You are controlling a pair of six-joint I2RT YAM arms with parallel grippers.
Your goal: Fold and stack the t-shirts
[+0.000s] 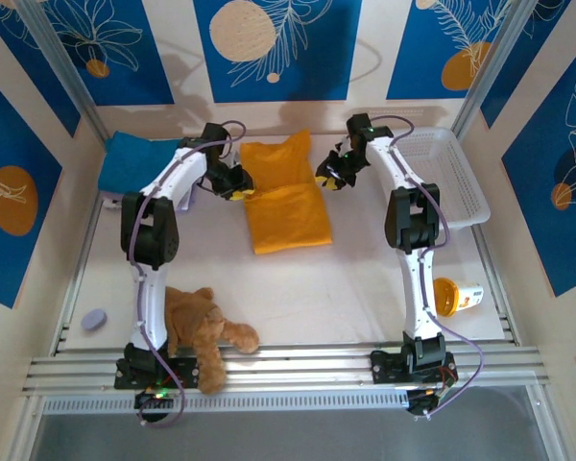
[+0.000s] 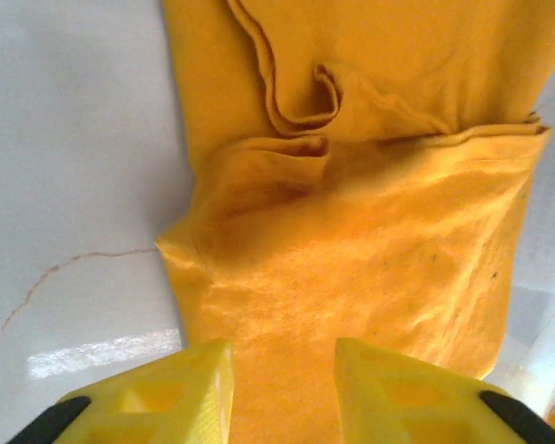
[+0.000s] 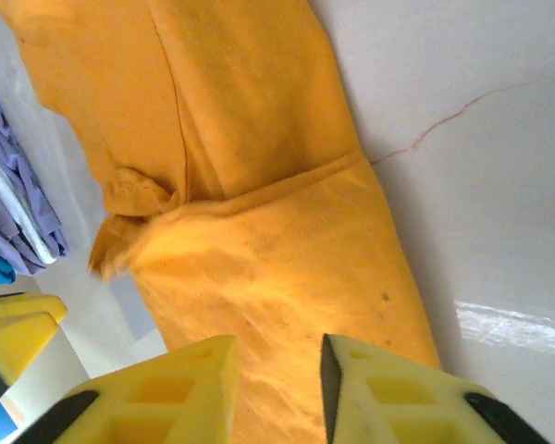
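The mustard-orange t-shirt (image 1: pixel 283 197) lies flat in the middle of the far half of the white desk (image 1: pixel 346 279). It is folded into a long strip that runs away from the arms, and its near half is doubled over, so a fold edge crosses it about midway. The two arms reach in from either side. The left end effector (image 1: pixel 235 182) hangs at the shirt's left edge and the right end effector (image 1: pixel 329 175) just off its right edge, both level with that crossing fold. From the left wrist, the left end effector (image 2: pixel 282 370) has its yellow fingers (image 2: pixel 190 388) standing partly apart. Orange cloth shows in the gap below them, and nothing is pinched between them. From the right wrist, the right end effector (image 3: pixel 277 361) looks much the same. Its fingers (image 3: pixel 379 388) are parted by a slightly narrower gap above the doubled-over cloth, with no hold on it that I can see. A small bunched knot of fabric sits at the shirt's edge where the fold meets it. The blue t-shirt (image 1: pixel 134 158) rests folded in the far left corner of the desk, well apart from the orange one. A lilac t-shirt (image 3: pixel 23 199) shows at the left edge of the right wrist view, beside a sliver of blue. A white basket (image 1: pixel 451 178) stands at the far right, an orange cup (image 1: pixel 458 296) lies on its side near the right arm, and a brown teddy (image 1: pixel 206 331) sprawls by the left arm's base.
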